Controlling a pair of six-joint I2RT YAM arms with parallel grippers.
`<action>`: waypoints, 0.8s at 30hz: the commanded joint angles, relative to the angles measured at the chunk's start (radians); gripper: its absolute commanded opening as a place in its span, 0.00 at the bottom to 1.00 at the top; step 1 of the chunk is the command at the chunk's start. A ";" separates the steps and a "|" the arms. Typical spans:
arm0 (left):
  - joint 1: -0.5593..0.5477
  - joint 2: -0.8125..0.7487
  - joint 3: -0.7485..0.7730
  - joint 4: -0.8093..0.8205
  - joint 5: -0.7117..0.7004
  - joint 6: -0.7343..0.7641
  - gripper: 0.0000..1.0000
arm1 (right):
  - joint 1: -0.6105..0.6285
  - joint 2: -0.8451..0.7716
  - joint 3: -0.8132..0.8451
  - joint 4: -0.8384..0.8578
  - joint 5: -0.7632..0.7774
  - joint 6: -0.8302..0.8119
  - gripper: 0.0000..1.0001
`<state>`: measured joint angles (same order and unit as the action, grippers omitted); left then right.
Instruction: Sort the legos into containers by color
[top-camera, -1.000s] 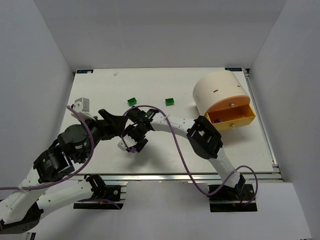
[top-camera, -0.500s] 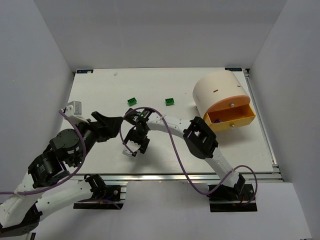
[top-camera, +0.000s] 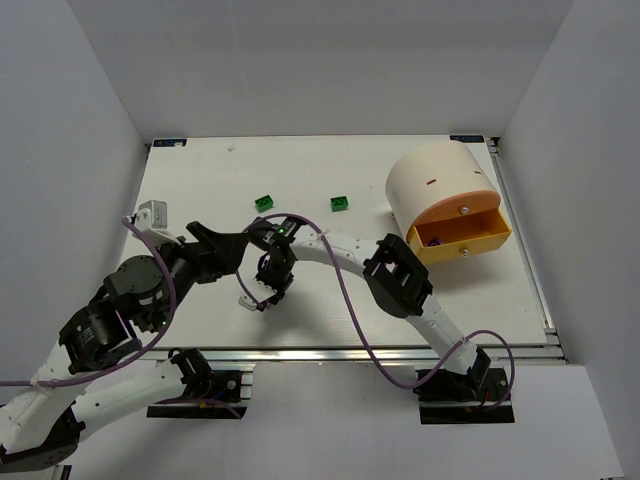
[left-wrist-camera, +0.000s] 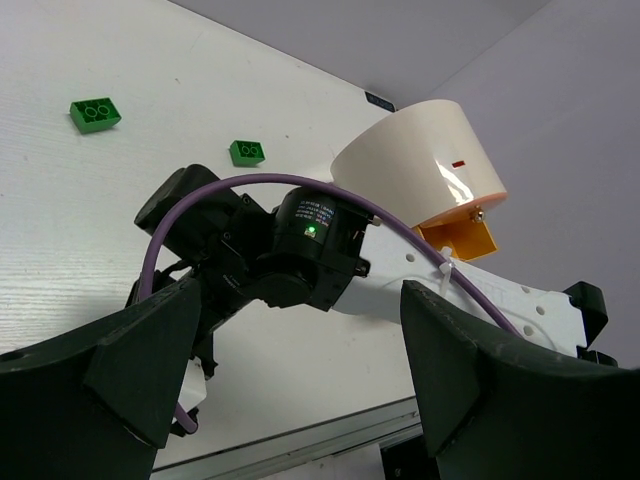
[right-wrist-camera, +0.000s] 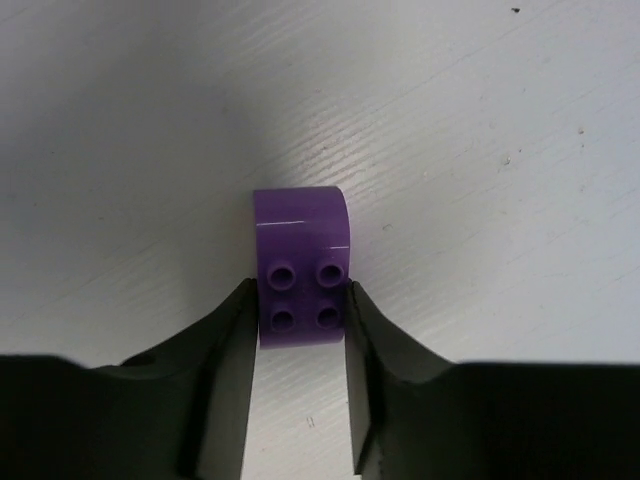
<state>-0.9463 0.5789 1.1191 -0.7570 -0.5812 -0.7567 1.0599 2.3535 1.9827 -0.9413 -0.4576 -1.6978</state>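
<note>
The right gripper pinches a purple brick that lies on the white table, one finger pressed to each side. In the wrist view the brick's long axis runs from 12 to 6 o'clock, with the rounded end at 12 and the studs at 6. The left gripper has its fingers spread wide and holds nothing.

Purple brick glossy smooth plastic — pincer fingers matt, table faintly grained.
</note>
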 joint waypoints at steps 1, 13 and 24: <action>-0.005 0.013 -0.005 0.016 0.021 0.007 0.91 | 0.012 0.026 0.007 -0.039 -0.026 0.082 0.31; -0.005 -0.019 -0.015 0.107 0.006 0.065 0.91 | -0.070 -0.281 -0.168 0.113 0.045 0.496 0.00; -0.005 0.021 -0.038 0.268 0.003 0.177 0.94 | -0.256 -0.741 -0.249 0.098 0.133 0.777 0.00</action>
<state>-0.9466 0.5690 1.1000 -0.5587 -0.5831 -0.6300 0.8204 1.7050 1.7672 -0.8124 -0.3813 -1.0164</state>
